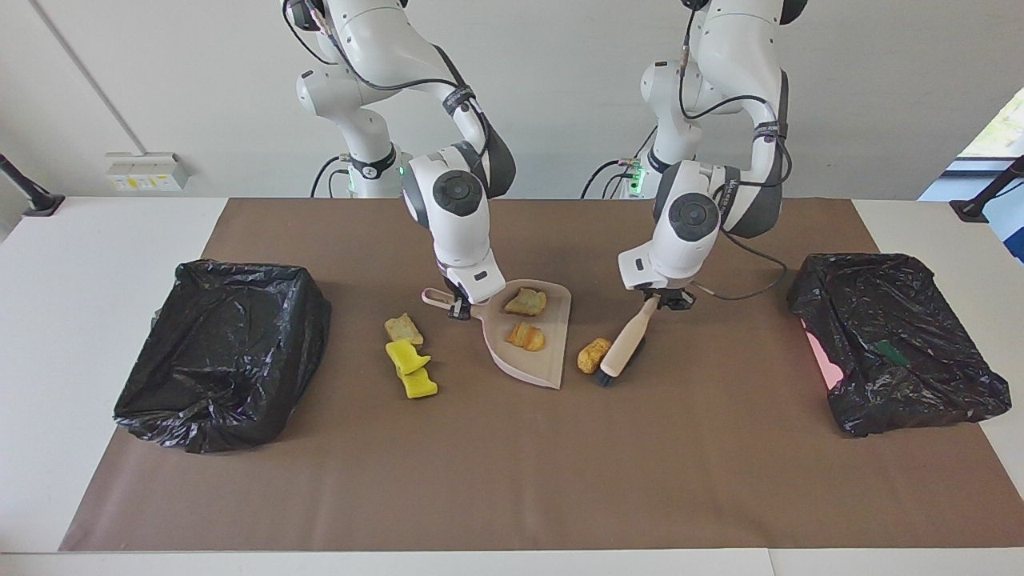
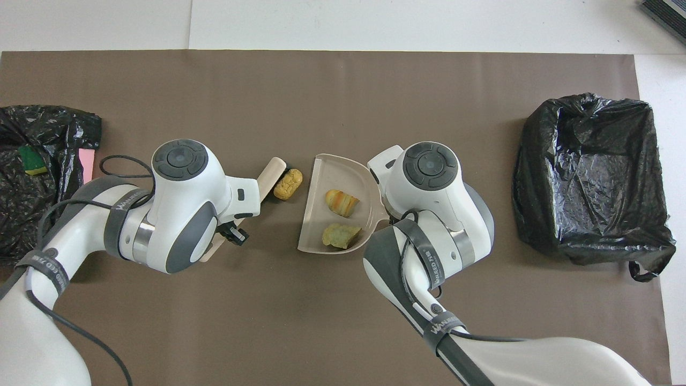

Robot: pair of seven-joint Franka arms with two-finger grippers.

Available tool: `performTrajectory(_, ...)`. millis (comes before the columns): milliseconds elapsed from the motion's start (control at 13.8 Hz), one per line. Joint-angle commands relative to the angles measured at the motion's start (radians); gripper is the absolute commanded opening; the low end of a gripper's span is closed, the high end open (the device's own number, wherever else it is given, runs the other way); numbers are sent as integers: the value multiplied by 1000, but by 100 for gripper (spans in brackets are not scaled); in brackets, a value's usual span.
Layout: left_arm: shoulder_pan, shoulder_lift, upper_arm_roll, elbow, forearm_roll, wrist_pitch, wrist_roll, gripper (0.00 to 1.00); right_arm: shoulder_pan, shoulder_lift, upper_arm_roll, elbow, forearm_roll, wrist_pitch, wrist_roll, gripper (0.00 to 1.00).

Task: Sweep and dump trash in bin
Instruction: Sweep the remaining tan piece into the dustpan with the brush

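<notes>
Arms low, seemingly gripping brush [image 1: 626,342], dustpan [image 1: 544,360].

We log two fixed cameras. The facing one sits high across the table, looking at both arm bases and the wall. The overhead one looks steeply down from the robots' end, closer in. Both share the brown mat [image 1: 512,480], dustpan [image 1: 538,364] [image 2: 312,236] and black bins [image 1: 216,352] [image 2: 589,182], turned half round.
</notes>
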Motion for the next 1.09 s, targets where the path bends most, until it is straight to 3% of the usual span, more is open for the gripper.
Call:
performTrajectory(0, -75, -42, 16, -55, -93, 41, -49, 0, 2, -15, 9, -27, 6, 2, 37, 0)
performTrajectory(725, -178, -38, 13, -38, -157, 102, -303, 0, 1, -15, 9, -27, 8, 0, 37, 0)
performTrajectory(1015, -181, -39, 21, -4, -157, 41, -392, 0, 1, -17, 9, -29, 8, -1, 37, 0)
